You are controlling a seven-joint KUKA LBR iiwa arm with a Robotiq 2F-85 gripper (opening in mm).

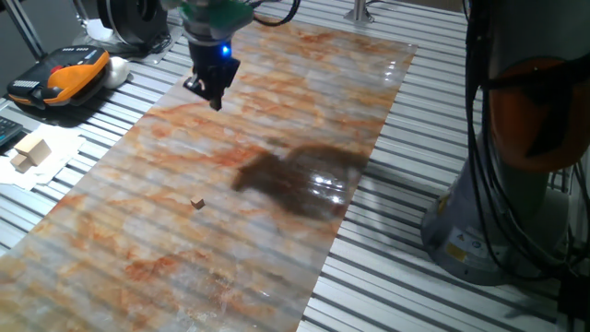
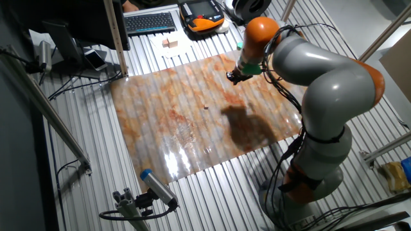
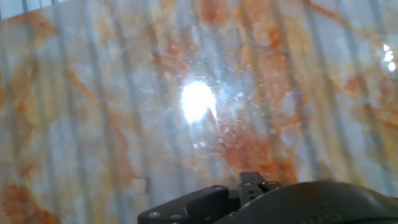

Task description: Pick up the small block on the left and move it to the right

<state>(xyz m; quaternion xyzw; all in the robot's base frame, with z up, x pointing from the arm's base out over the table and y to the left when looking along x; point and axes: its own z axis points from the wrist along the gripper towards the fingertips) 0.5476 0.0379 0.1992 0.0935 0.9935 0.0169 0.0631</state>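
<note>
Marbled sheet (image 1: 277, 231); small block (image 1: 197, 204) unobstructed, pale blocks (image 1: 30, 153) aside.

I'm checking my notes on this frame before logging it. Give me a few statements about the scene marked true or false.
1. The small block lies alone on the marbled sheet. True.
2. The gripper is holding the small block. False: it hangs above the sheet, well away from the block.
3. Pale wooden blocks sit on white paper beside the sheet. True.
4. The small block sits under the dark shadow. False: it lies apart from the shadow.
</note>
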